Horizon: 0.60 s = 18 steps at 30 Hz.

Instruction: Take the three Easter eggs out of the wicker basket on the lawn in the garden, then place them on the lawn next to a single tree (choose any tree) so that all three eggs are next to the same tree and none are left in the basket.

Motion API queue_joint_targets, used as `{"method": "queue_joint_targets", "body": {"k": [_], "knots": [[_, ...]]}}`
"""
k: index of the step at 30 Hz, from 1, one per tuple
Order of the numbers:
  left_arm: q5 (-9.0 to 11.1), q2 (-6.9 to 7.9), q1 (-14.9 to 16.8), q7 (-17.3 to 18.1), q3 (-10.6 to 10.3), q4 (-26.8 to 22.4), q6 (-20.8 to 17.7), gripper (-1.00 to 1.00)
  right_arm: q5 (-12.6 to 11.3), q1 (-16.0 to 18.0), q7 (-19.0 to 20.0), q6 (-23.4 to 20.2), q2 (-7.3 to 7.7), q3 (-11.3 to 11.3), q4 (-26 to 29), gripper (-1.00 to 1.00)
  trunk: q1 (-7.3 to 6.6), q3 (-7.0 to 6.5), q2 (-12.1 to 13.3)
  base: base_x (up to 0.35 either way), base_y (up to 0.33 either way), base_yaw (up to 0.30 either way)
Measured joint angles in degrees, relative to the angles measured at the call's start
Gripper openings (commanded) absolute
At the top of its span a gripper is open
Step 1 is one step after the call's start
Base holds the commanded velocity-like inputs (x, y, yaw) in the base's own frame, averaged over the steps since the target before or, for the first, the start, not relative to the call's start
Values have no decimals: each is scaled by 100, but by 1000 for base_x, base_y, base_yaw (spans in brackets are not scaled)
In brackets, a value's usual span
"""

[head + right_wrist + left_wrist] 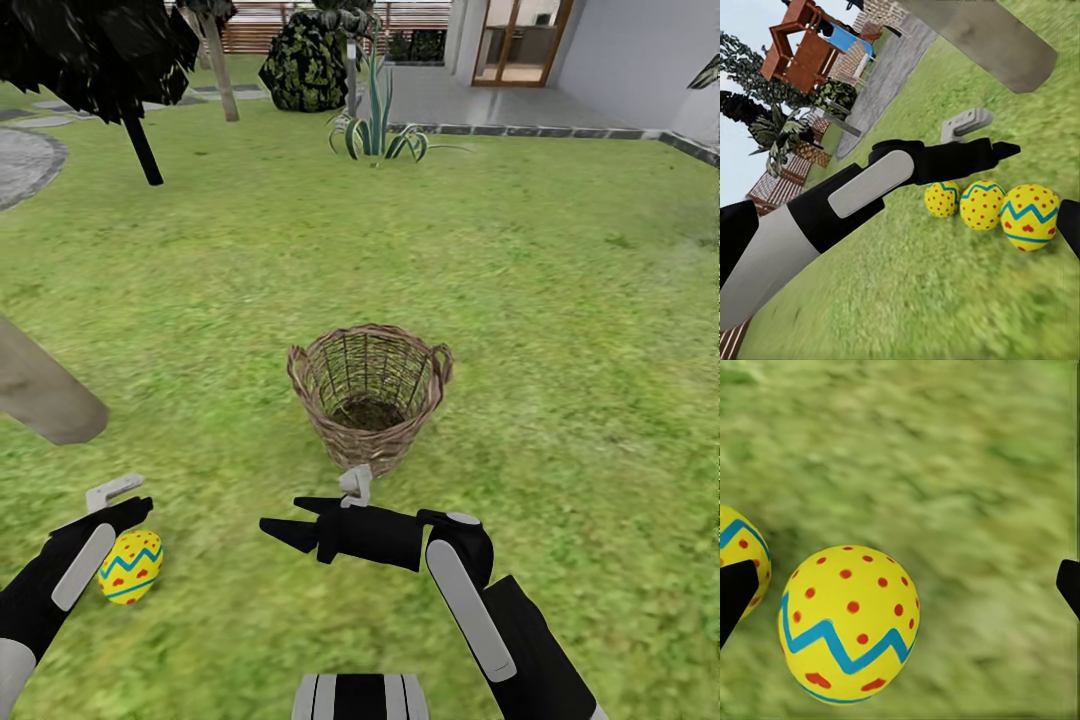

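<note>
As all three Easter eggs [982,204] lie beside the tree [982,34], the left gripper [900,589] fingers stand wide above one egg, while the right gripper [275,530] holds nothing

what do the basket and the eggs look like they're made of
The basket looks like brown woven wicker, matte, with light showing through its open weave. The eggs look smooth and hard with painted dots and zigzags; whether plastic or real shell can't be told.

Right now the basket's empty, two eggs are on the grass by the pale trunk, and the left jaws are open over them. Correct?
One thing is off: it is three eggs, not two. The right wrist view shows the Easter eggs in a row on the lawn near the tree. The rest stands: the wicker basket looks empty, and the left gripper hangs open over them.
</note>
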State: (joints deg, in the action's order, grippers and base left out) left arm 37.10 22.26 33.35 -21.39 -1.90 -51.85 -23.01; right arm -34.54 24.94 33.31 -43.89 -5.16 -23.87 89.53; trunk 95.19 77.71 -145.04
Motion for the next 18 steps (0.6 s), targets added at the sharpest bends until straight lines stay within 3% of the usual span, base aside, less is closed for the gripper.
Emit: {"method": "queue_joint_targets", "body": {"k": [18], "knots": [[-3,0,1,9,-1,2,2,100,0,0,0,-1,0,0,1,100,-43,-399,24,-305,0,0]]}}
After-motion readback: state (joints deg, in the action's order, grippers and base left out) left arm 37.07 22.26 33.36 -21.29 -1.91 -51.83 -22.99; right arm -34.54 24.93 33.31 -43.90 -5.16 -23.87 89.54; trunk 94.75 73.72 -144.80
